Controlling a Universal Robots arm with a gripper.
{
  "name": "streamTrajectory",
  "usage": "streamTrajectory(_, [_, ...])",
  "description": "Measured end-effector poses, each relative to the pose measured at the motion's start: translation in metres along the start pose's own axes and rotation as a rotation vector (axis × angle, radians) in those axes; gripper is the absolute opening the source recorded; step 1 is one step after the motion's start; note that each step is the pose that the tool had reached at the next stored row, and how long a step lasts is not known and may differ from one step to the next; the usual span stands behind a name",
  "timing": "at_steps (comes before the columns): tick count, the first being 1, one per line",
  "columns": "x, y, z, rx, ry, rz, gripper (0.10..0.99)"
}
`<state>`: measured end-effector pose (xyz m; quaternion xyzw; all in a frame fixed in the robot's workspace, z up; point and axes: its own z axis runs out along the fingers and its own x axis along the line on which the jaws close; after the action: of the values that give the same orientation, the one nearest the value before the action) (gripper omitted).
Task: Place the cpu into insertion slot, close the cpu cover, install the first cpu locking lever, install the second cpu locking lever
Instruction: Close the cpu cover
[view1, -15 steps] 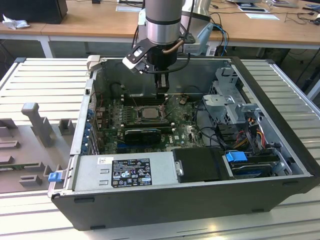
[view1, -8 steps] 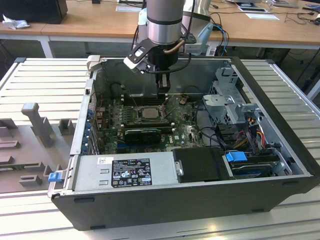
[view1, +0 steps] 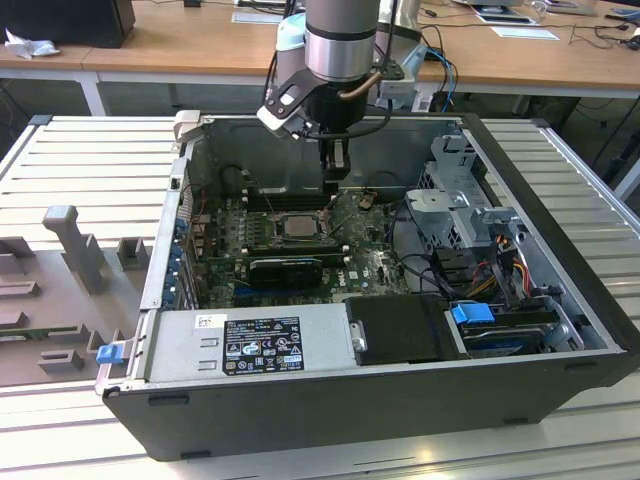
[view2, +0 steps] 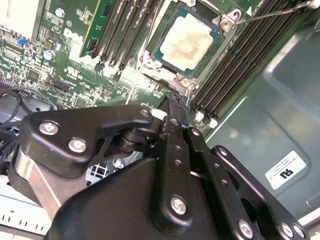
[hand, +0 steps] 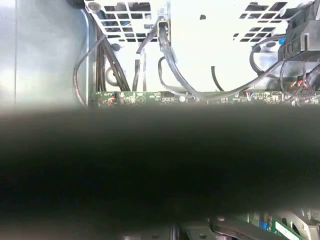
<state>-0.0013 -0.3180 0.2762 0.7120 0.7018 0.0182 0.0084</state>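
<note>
The cpu (view2: 187, 42), with its grey-silver top up, lies flat in the insertion slot (view2: 186, 82) on the green motherboard (view2: 65, 65). The cpu cover (view2: 150, 65) lies down around it as a metal frame. A thin lever rod (view2: 272, 14) runs off from one socket corner, and a second rod (view2: 154, 30) runs along another side. My gripper (view2: 172, 100) is shut with nothing seen between its fingers, its tip just off a socket corner. In the exterior view the gripper (view1: 337, 172) hangs a little above and behind the cpu (view1: 297, 226).
Long black memory slots (view2: 125, 30) flank the socket on both sides. The grey case wall (view2: 280, 105) stands close by. A power supply (view1: 260, 340) fills the case front, with a drive cage (view1: 455, 195) and cables (view1: 500, 260) at the exterior view's right. More cables (hand: 170, 55) show in the first wrist view.
</note>
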Motion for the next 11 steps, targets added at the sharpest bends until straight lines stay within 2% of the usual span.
streamTrajectory(5, [0.0000,0.0018,0.0004,0.000,0.0001,0.000,0.106])
streamTrajectory(8, [0.0001,0.0163,0.0011,0.003,0.0004,0.000,0.106])
streamTrajectory(11, [0.0001,0.0223,0.0026,0.003,0.0004,0.000,0.106])
